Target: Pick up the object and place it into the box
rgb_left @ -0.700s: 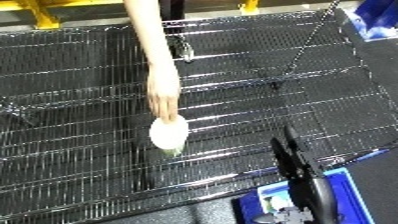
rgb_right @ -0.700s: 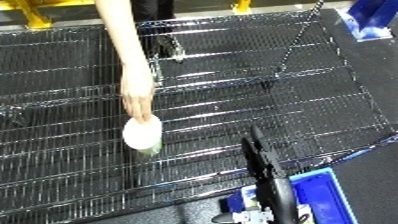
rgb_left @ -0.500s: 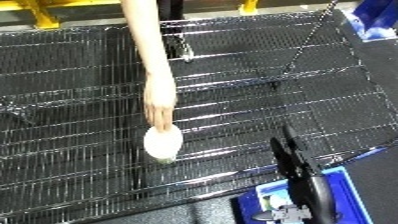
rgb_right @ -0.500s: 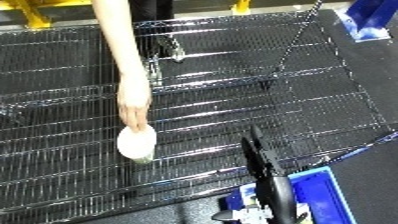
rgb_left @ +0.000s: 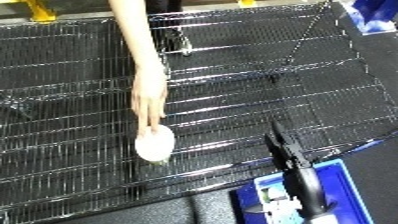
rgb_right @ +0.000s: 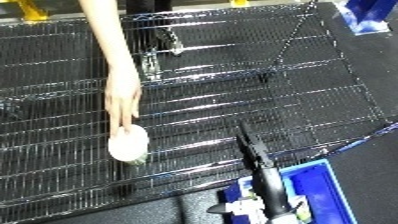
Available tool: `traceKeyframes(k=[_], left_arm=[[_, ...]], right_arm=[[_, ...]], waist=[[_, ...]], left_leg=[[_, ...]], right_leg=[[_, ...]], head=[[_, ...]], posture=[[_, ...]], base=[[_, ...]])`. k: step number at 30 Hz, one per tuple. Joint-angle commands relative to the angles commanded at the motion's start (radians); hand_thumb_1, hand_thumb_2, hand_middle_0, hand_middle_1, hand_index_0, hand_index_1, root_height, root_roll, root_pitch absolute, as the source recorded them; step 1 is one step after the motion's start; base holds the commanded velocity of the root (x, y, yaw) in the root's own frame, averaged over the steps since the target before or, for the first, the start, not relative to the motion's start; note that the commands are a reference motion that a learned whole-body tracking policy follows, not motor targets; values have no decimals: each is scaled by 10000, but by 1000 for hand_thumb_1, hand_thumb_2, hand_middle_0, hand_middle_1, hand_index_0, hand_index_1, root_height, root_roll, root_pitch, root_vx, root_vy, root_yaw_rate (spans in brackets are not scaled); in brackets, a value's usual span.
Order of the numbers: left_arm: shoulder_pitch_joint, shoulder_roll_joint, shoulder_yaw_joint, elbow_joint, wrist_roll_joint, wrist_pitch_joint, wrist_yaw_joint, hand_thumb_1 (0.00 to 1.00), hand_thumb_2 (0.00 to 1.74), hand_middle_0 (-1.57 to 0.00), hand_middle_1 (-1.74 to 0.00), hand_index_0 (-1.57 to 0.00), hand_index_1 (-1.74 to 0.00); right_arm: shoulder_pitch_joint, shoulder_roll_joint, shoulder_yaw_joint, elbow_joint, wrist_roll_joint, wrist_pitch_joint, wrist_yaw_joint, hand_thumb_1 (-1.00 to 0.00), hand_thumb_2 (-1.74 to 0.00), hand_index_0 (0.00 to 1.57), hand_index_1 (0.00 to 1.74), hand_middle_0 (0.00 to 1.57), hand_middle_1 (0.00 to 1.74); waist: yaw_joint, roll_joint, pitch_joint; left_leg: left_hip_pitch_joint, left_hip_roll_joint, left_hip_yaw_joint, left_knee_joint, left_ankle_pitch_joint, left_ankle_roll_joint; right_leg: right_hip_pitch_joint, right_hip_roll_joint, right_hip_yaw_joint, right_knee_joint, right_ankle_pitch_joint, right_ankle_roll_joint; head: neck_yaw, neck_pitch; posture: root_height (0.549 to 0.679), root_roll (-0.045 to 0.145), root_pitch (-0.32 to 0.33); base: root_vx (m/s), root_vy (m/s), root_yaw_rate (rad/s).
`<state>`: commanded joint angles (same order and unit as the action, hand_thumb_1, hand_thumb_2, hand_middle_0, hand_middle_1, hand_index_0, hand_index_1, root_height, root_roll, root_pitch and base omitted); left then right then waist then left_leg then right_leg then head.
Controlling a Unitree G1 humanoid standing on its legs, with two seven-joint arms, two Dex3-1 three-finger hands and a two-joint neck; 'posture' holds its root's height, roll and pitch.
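Note:
The object is a white rounded thing [rgb_left: 154,144] with a greenish underside, resting on the wire-mesh table [rgb_left: 80,100] near its front edge. A person's arm [rgb_left: 140,55] reaches down from the top, and its fingertips touch the top of the object. My right hand [rgb_left: 290,156] is black and rises at the lower right with its fingers straight, apart from the object and to its right. The blue bin [rgb_left: 339,176] lies below the table's front edge, right behind that hand, with something white inside it. My left hand shows in neither view.
A raised wire frame [rgb_right: 293,40] stands on the far right part of the table. A small dark upright piece [rgb_left: 182,44] sits near the middle back. Yellow legs [rgb_left: 37,10] and a blue thing [rgb_right: 369,17] lie beyond the table.
The person's hand has brought the white object down and a little toward the table's front edge. My right hand has moved a little to the left.

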<state>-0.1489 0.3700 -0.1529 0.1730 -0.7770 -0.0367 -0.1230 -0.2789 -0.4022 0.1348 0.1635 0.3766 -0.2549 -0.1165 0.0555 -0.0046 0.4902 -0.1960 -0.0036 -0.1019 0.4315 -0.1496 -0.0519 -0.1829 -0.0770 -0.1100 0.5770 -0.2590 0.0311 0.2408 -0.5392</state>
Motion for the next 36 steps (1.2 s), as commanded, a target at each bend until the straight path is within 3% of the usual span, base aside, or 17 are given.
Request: traceKeyframes(k=[6,15,27,36], left_arm=[[-135,41,8,-38,-72,-24,124,1000,1740,-1570,-1740,-1570,-1740],[-233,86,-47,-81,-141,-85,210,1000,1740,-1570,-1740,-1570,-1740],[-198,28,-88,-89,-142,-226,223,1000,1740,-1570,-1740,-1570,-1740],[-285,-29,-147,-87,-158,-200,287,1000,1740,-1570,-1740,-1570,-1740]], right_arm=[[-499,-32,147,-74,-219,310,-141,0,0,0,0,0,0],[-926,-74,319,11,-226,478,-281,0,0,0,0,0,0],[-1102,-84,384,107,-263,485,-335,0,0,0,0,0,0],[-1209,-122,498,219,-437,631,-62,0,0,0,0,0,0]], waist=[[102,45,173],[212,80,284],[220,98,298],[233,100,298]], left_leg=[[-232,-145,-45,150,-9,45],[-381,-277,-102,153,-23,91],[-404,-352,-74,175,-117,130],[-472,-334,-74,277,-155,85]], right_leg=[[-283,-71,3,288,-32,39],[-490,-188,-56,390,-21,100],[-579,-284,-45,432,-35,134],[-577,-316,-86,395,-12,116]], head=[[-117,330],[141,394],[203,371],[395,171]], posture=[[660,49,-62],[660,52,-50],[660,55,-44],[660,58,-45]], base=[[19,27,65],[6,20,63],[4,19,14],[5,9,4]])
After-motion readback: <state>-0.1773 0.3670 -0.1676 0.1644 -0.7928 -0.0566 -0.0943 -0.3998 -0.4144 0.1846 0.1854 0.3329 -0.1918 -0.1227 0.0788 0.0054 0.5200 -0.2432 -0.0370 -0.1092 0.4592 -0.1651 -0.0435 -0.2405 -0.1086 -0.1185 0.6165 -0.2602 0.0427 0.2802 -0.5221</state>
